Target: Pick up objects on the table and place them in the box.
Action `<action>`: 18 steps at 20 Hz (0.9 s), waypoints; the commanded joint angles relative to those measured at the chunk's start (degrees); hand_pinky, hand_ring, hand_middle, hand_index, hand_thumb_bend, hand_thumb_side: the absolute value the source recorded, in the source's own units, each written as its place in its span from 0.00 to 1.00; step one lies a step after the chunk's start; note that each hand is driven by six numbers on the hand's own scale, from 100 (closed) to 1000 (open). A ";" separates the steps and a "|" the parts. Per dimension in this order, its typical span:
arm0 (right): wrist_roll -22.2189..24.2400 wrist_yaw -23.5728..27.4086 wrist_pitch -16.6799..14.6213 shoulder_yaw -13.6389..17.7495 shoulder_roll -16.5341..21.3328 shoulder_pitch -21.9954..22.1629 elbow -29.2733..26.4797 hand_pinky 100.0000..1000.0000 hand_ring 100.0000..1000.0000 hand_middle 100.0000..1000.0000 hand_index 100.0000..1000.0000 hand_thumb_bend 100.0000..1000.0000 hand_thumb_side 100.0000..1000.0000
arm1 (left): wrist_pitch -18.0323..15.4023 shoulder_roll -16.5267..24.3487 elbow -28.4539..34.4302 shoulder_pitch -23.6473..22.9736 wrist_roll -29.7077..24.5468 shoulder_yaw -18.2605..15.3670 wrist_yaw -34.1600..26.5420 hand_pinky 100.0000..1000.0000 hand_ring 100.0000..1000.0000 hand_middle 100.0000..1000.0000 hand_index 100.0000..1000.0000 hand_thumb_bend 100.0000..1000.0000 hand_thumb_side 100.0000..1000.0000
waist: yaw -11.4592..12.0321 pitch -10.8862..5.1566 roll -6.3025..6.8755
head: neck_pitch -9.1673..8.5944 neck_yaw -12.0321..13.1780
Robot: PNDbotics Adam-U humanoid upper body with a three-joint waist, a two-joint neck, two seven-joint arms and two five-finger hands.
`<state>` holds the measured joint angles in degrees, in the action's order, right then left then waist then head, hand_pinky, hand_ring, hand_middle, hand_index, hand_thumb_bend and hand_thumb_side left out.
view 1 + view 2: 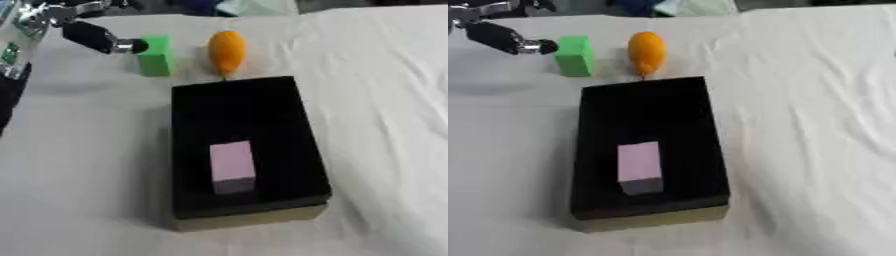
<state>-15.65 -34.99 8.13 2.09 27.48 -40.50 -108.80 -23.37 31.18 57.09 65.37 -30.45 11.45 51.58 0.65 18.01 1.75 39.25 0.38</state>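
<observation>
A green block (pixel 155 55) stands on the white cloth behind the black box (pixel 289 130). My left hand (pixel 92 36) comes in from the upper left, open, and one straight black finger with a silver band behind its black tip (pixel 133 46) reaches the block's left side. Whether it touches the block I cannot tell. An orange rounded object (pixel 227 51) lies to the right of the green block, just beyond the box's far edge. Inside the box a pink block (pixel 233 166) rests near the front end. My right hand shows in neither view.
The white cloth (pixel 385 100) covers the whole table, with wrinkles on the right side. Dark and light bundled things (pixel 667 6) lie along the far edge.
</observation>
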 commanded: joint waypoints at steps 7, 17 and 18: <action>0.38 0.60 0.03 0.45 -0.13 -0.46 -0.56 0.82 0.63 0.61 0.81 0.00 0.94 | -1.27 -1.11 -2.90 2.99 -3.48 -0.79 3.99 0.83 0.92 0.94 0.97 0.31 0.66 | -0.73 -1.11 0.00 | -0.07 0.31; 0.06 0.83 0.12 0.96 -0.61 0.10 -0.60 0.82 0.62 0.60 0.81 0.00 0.94 | 0.39 -2.08 -5.57 4.16 -4.24 -2.31 9.60 0.85 0.95 0.95 0.99 0.32 0.58 | -1.99 -0.42 0.37 | -0.98 1.03; 0.02 0.84 0.12 0.98 -0.65 0.08 -0.63 0.82 0.62 0.60 0.81 0.00 0.94 | 0.64 -2.14 -5.84 4.33 -4.10 -2.51 10.02 0.85 0.95 0.95 0.99 0.32 0.58 | -2.14 -0.27 0.41 | -1.12 1.10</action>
<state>-15.46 -34.36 8.32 2.48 26.09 -39.77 -108.79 -23.15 28.24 51.10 68.07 -34.61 9.82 60.90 -1.51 18.93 2.24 38.72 1.21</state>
